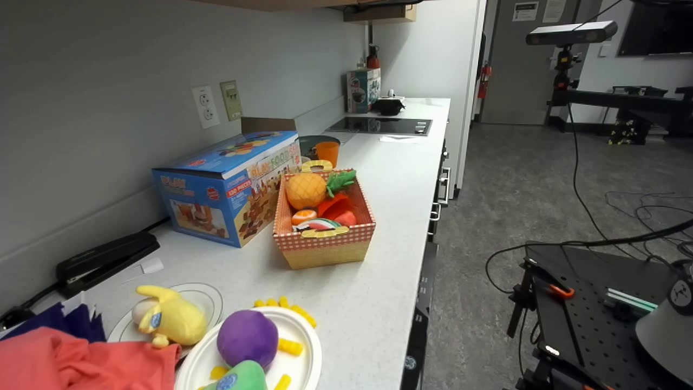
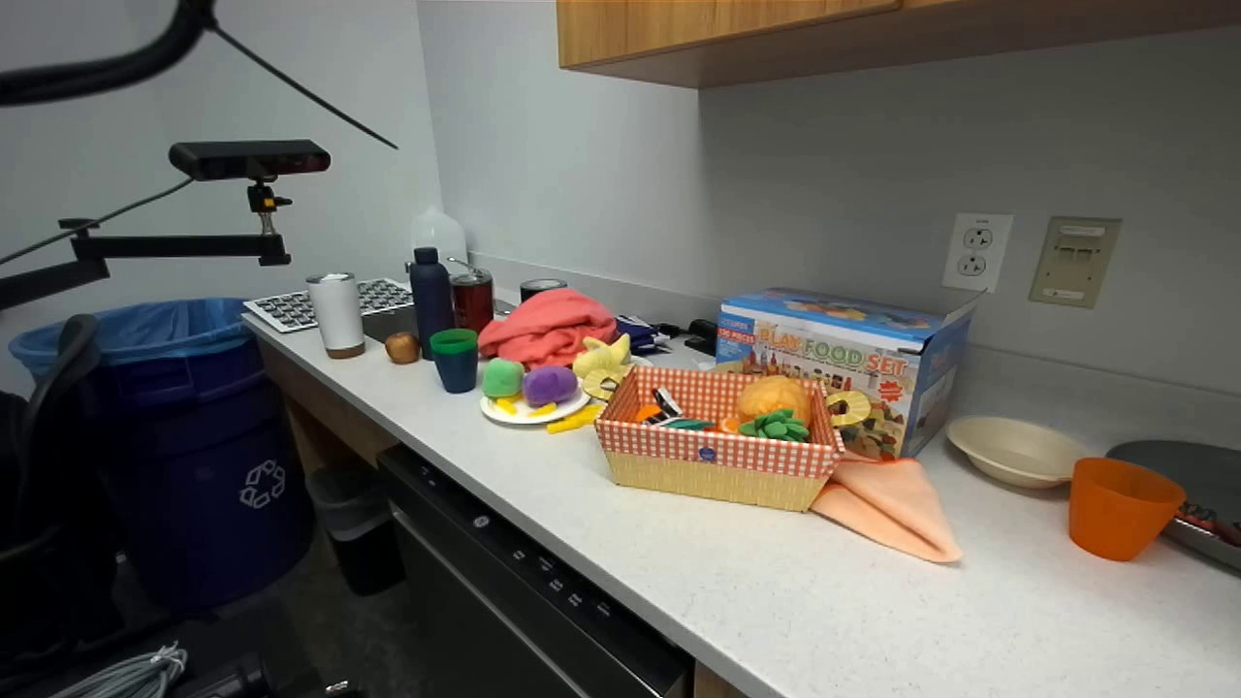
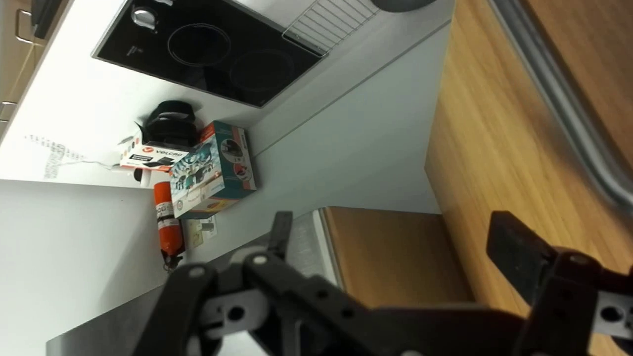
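Note:
My gripper (image 3: 395, 237) is open and empty in the wrist view. Its two black fingertips stand wide apart with only the background between them. Behind them are a wooden cabinet panel (image 3: 395, 252) and a wooden cabinet door with a metal handle (image 3: 568, 104). I cannot tell how far the fingers are from the wood. The gripper shows in neither exterior view. A red-checked basket (image 1: 325, 254) holds a plush pineapple (image 1: 306, 190) and other toy food; the basket also shows in an exterior view (image 2: 717, 475). A white plate (image 1: 308, 346) bears a purple plush ball (image 1: 247, 338) and a green plush toy (image 1: 241, 376).
A play food box (image 1: 216, 189) stands by the wall behind the basket. An orange cup (image 2: 1123, 509), a beige bowl (image 2: 1016, 451) and a peach cloth (image 2: 897, 509) lie beyond it. A black cooktop (image 3: 207, 54), a boxed item (image 3: 215, 170) and a red extinguisher (image 3: 168, 217) show in the wrist view.

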Robot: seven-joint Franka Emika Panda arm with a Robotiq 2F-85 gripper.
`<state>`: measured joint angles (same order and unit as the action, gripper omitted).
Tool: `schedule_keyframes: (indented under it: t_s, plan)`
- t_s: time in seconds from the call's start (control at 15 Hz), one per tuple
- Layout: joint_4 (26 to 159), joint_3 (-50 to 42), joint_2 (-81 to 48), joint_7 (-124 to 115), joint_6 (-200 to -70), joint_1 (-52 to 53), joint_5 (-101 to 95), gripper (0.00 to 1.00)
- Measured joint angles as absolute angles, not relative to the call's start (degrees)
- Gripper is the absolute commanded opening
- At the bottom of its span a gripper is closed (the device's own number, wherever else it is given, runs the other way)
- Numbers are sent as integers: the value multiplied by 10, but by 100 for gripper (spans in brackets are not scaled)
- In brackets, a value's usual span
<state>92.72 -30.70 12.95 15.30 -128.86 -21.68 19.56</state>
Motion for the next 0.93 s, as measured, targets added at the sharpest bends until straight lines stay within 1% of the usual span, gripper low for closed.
schedule_keyframes:
  t_s: [0.4,0.93]
  plan:
    - [920,-327,130,211,-1247,-204,236,100]
    - [908,-339,130,221,-1201,-199,255,100]
